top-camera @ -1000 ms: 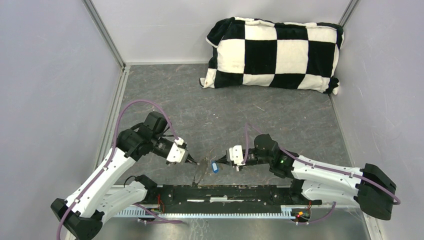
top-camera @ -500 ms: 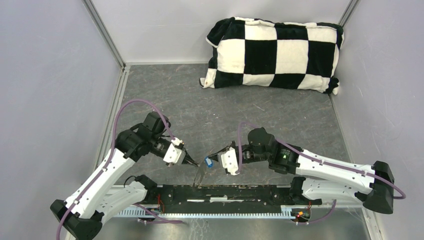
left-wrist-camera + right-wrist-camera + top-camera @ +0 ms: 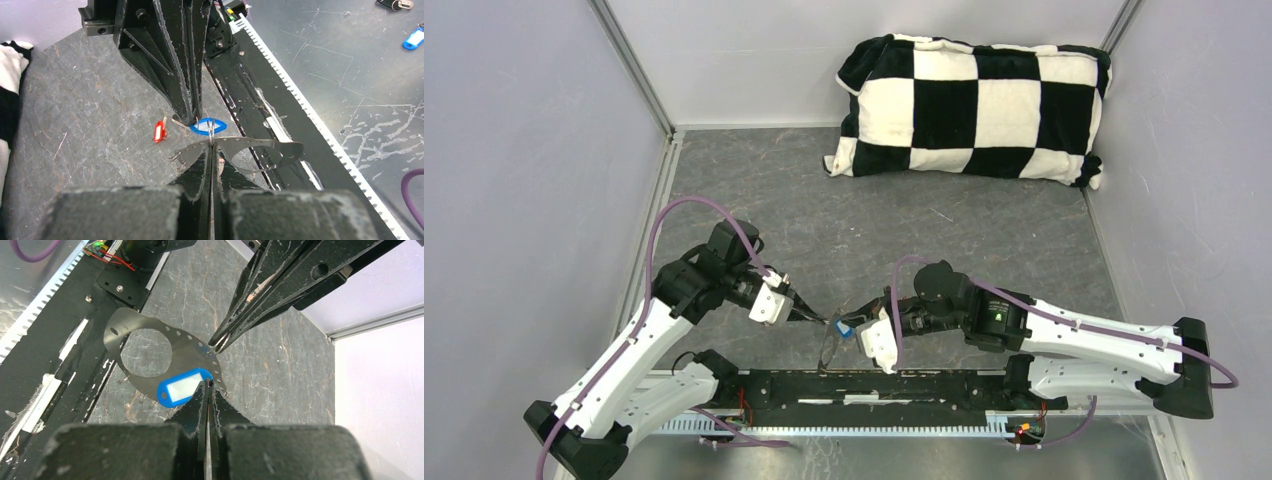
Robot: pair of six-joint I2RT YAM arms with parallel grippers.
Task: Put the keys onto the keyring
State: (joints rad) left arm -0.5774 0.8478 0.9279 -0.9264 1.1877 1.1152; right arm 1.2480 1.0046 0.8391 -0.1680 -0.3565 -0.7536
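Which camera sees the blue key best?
The right wrist view: the blue key is close, its flat face toward the camera. The left wrist view shows it smaller and nearly edge-on; the top view shows only a blue speck.

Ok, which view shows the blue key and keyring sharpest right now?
Right wrist: blue key and keyring crisp, only the bottom foreground is blurred. Left wrist: both sharp, keyring seen nearly edge-on. Top external: both tiny, keyring barely stands out from the grey table.
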